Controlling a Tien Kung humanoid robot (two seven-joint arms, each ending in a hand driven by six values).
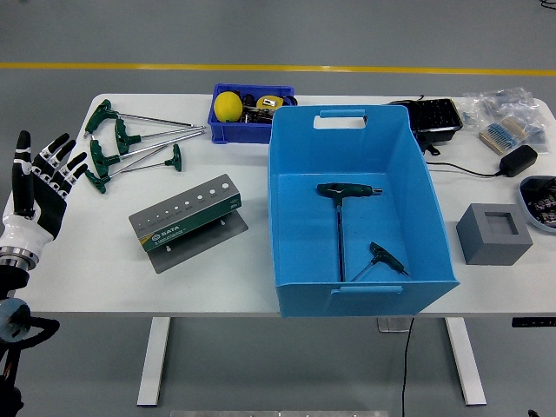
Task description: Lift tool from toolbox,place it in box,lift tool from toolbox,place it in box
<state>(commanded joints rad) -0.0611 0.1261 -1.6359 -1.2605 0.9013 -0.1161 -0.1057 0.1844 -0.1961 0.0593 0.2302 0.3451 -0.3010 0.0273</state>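
A large blue box [360, 208] stands on the white table [217, 269]. Inside it lie a long T-handle hex key [340, 217] and a small one [382, 258]. Several green T-handle hex keys [130, 139] lie at the table's far left. A grey metal tool holder [187, 221] with a row of holes sits in front of them. My left hand [39, 182] hovers at the table's left edge, fingers spread, holding nothing. It is apart from the keys. The right hand is out of view.
A small blue bin [248, 109] with a yellow ball and odds and ends sits at the back. On the right are a grey foam block [493, 233], a black tray [434, 117], a power adapter [519, 159] and plastic bags [508, 113].
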